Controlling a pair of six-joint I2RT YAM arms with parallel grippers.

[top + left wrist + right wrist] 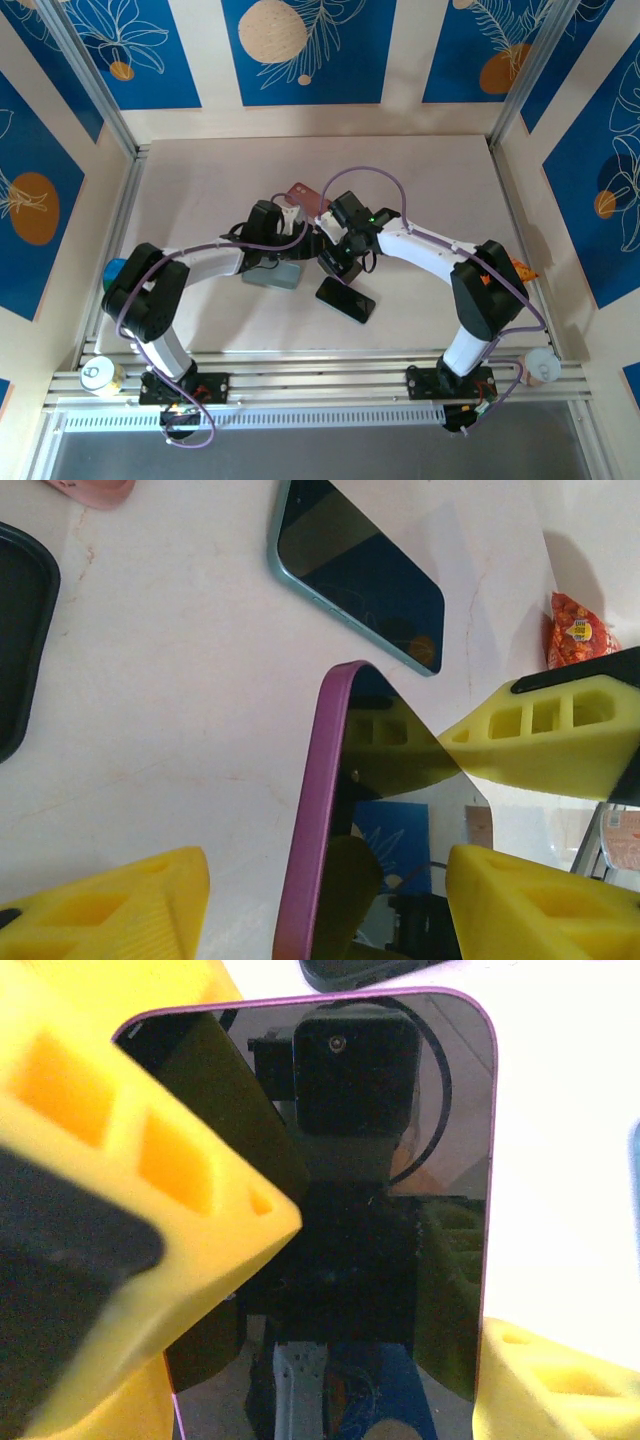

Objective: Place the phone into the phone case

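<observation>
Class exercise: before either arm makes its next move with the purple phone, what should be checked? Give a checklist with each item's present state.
1. Right end effector grips the purple phone: ok, its fingers sit at both sides.
2. Left end effector closed on the phone: not ok, a gap separates one of its fingers from the purple edge.
3. Phone's far end clear of the table: cannot tell.
4. Teal phone out of the way: ok, lying flat, apart from the held phone.
5. Black case fits this phone: cannot tell, the frame's edge cuts most of it off.
</observation>
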